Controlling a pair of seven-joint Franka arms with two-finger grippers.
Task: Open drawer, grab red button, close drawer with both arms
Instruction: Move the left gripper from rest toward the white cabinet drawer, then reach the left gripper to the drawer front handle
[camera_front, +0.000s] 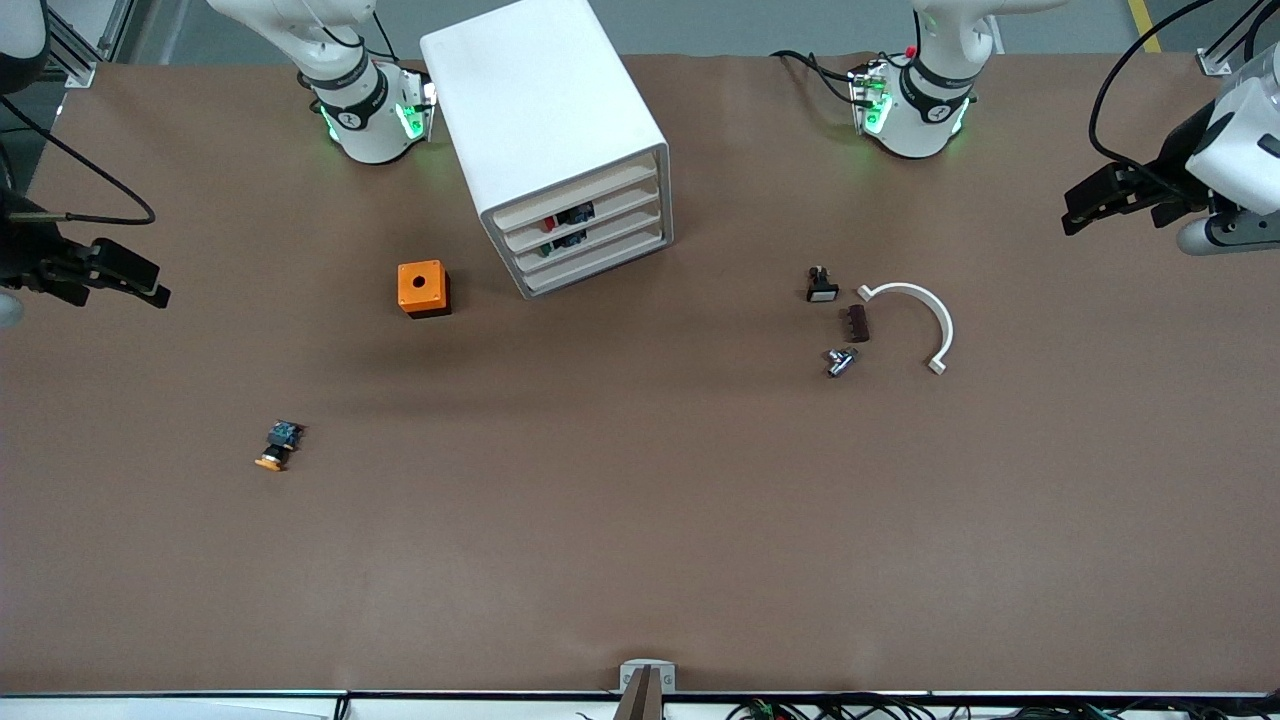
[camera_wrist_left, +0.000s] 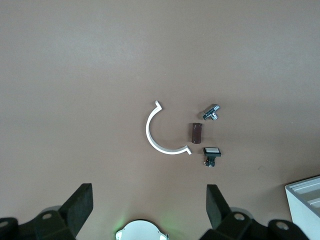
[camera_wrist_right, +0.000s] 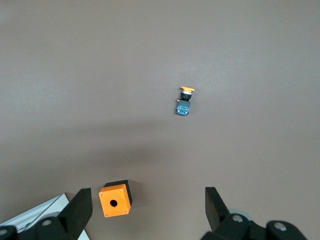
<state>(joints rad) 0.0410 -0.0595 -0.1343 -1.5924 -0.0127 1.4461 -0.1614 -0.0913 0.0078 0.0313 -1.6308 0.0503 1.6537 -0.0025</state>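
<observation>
— Left claw (camera_front: 1075, 212)? Hanging high over the desk (camera_front: 640, 560) at the left arm's end, released, fingers (camera_wrist_left: 80, 205) spread wide, nothing between them. Below it only the white half-ring (camera_wrist_left: 162, 134), the brown block (camera_wrist_left: 196, 132), the metal fitting (camera_wrist_left: 211, 112) and a small white-capped switch (camera_wrist_left: 211, 154).

— And the right claw (camera_front: 150, 288)?

— Same story at the right arm's end: released, empty, up over bare desk, with the orange box (camera_wrist_right: 115, 198) and the orange-capped button (camera_wrist_right: 184, 101) beneath. Not the wanted one, that last.

— So where is the button (camera_front: 549, 222)?

— Inside the drawer (camera_front: 578, 217), second from the top of the white cabinet (camera_front: 545, 130). Just a red spot and a dark body visible through the front. Drawer shut, nothing begun yet.

— How best to open it, then?

— Probably one claw to the drawer's front lip, square to the slanted face, pulling straight along the drawer's own line, not across it. Light cabinet, likely to slide, so worth bracing the top with the other claw. Pull far enough to bare the button, then down from above onto its body.
</observation>
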